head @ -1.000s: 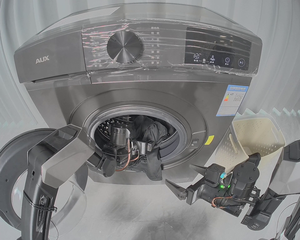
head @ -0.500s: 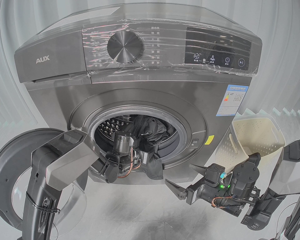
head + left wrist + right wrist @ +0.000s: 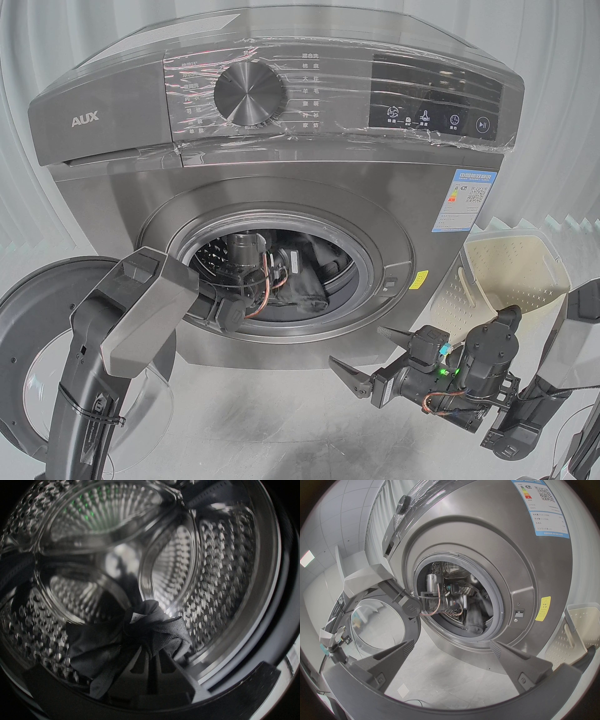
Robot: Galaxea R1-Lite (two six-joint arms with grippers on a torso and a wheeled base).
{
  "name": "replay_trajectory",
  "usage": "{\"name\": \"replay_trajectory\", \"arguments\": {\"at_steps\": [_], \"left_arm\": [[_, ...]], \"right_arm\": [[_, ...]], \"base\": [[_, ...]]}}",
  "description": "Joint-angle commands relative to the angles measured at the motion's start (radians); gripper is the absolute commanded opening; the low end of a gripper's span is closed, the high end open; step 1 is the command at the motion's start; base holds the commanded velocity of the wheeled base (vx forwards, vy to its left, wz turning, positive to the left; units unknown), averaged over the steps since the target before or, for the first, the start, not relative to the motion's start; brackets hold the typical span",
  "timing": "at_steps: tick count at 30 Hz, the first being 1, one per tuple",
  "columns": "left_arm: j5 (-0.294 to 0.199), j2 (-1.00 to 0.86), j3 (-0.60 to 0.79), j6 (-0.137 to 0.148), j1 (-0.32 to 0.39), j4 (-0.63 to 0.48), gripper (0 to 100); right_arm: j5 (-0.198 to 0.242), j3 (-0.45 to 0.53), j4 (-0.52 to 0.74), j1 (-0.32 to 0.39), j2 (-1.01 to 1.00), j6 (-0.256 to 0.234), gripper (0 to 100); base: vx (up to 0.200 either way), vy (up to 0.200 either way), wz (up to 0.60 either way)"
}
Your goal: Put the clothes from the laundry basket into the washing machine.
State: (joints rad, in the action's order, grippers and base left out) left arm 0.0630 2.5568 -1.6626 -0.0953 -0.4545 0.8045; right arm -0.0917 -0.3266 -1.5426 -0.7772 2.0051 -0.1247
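Compared with a second ago, the left gripper (image 3: 150, 651) has been carried up and deeper through the round opening of the washing machine (image 3: 281, 181). The dark garment (image 3: 306, 290), which was draped over the lip of the opening at 6 o'clock, is now seen wholly inside the drum. The right gripper (image 3: 356, 347) has been kept where it was, at about 5 o'clock from the opening and apart from the machine.

In the left wrist view the garment is bunched at the tips of the left fingers (image 3: 181, 680), which are closed on it. Its loose folds are spread across the perforated drum wall. The right fingers (image 3: 525, 667) are held wide apart, and nothing is gripped between them.

One garment is counted, one washing machine, one open door (image 3: 37, 325) swung out at 8 o'clock, and one cream laundry basket (image 3: 519, 269) set just beside the machine at 4 o'clock.
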Motion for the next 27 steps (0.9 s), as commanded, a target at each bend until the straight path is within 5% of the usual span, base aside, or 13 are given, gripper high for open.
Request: {"name": "replay_trajectory", "arguments": {"at_steps": [1, 10, 11, 22, 27], "left_arm": [[0.054, 0.112, -0.260, -0.029, 0.039, 0.021, 0], [0.067, 0.174, -0.337, -0.030, 0.045, 0.033, 0], [0.067, 0.175, -0.337, -0.030, 0.045, 0.033, 100], [0.069, 0.169, -0.337, -0.063, 0.036, 0.048, 100], [0.066, 0.049, -0.032, -0.060, -0.035, 0.114, 100]], "right_arm": [[0.000, 0.000, -0.001, -0.002, 0.000, 0.000, 100], [0.000, 0.000, -0.001, -0.004, 0.001, -0.001, 100], [0.000, 0.000, -0.001, -0.004, 0.001, -0.001, 100], [0.001, 0.008, -0.001, -0.004, 0.001, -0.001, 100], [0.001, 0.011, -0.001, 0.003, 0.001, -0.001, 100]], "base": [[0.000, 0.000, 0.00], [0.000, 0.000, 0.00], [0.000, 0.000, 0.00], [0.000, 0.000, 0.00], [0.000, 0.000, 0.00]]}}
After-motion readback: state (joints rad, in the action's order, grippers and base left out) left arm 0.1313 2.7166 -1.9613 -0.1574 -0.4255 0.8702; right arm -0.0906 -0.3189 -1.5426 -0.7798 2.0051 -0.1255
